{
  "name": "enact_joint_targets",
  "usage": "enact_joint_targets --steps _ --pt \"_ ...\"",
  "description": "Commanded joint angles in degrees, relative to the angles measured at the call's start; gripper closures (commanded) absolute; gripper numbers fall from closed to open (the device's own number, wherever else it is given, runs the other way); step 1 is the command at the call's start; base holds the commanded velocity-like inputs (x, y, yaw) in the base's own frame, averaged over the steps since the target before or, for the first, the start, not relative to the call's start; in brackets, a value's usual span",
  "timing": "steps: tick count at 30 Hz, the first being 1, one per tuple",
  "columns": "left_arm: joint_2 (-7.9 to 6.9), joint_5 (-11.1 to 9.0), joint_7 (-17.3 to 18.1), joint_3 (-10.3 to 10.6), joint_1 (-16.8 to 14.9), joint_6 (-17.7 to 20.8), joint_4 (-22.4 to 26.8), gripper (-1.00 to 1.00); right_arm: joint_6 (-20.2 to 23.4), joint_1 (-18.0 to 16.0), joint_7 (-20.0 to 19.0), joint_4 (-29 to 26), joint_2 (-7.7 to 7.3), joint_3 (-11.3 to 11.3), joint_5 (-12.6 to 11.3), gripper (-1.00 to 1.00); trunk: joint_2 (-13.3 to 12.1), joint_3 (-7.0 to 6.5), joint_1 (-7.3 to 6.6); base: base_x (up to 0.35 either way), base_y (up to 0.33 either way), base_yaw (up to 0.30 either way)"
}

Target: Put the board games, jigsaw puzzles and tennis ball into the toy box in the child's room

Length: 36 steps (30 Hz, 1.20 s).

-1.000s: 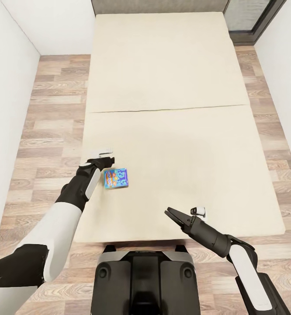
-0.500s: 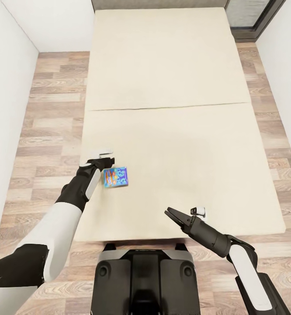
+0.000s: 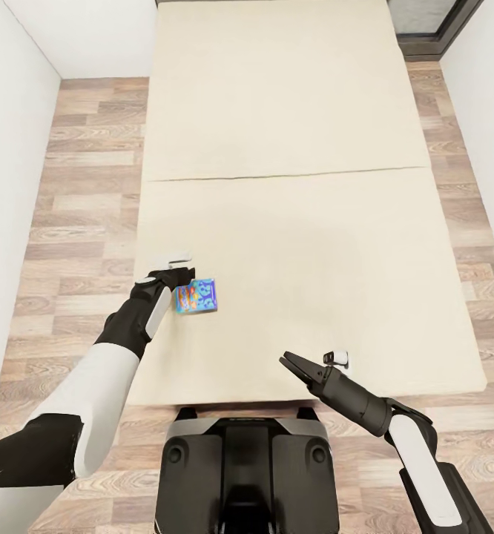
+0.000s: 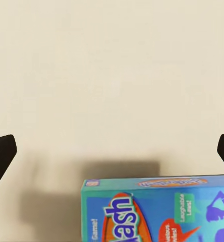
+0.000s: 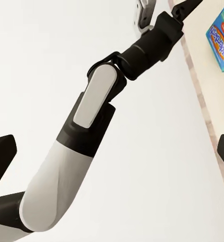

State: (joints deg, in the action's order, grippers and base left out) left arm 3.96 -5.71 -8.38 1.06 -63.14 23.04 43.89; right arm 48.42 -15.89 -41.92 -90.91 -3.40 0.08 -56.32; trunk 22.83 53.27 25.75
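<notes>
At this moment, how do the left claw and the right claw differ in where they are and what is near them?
The left claw sits over the bed beside the blue board game; the right claw hangs near the bed's foot edge with nothing close. The left points down at the bed, the right toward the robot's left. Both are open and empty.

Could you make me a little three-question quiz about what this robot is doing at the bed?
1. True or false: the board game lies on the bed.
2. Which gripper is beside the board game: A) left gripper B) right gripper?
3. Fill in: the left gripper's fingers stand ____, with nothing between them.

Key: 1 true; 2 A; 3 open.
</notes>
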Motion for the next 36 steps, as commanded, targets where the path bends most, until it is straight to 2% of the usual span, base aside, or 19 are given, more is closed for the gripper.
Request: enact_joint_targets --steps 1,15,25,36 --pt "-0.01 -0.60 -0.42 0.13 -0.03 0.25 0.07 -1.00 0.24 -0.02 0.00 0.01 -0.02 0.01 -0.20 -1.00 0.09 0.15 0.03 0.000 0.000 0.000" --pt "0.45 -0.53 -0.40 0.16 0.03 0.27 0.09 -1.00 0.18 -0.02 -0.05 -0.03 -0.02 0.01 -0.20 -1.00 0.09 0.77 0.03 0.000 0.000 0.000" --pt "1.77 -0.73 -0.36 0.14 0.01 0.80 0.08 -1.00 0.18 -0.02 -0.01 0.01 -0.02 0.01 -0.20 -1.00 0.09 0.78 0.03 0.000 0.000 0.000" --pt "2.36 -0.87 -0.07 0.04 -0.05 2.22 0.13 -1.00 0.18 -0.02 0.00 0.03 -0.02 0.06 -0.20 -1.00 0.09 0.79 0.03 0.000 0.000 0.000"
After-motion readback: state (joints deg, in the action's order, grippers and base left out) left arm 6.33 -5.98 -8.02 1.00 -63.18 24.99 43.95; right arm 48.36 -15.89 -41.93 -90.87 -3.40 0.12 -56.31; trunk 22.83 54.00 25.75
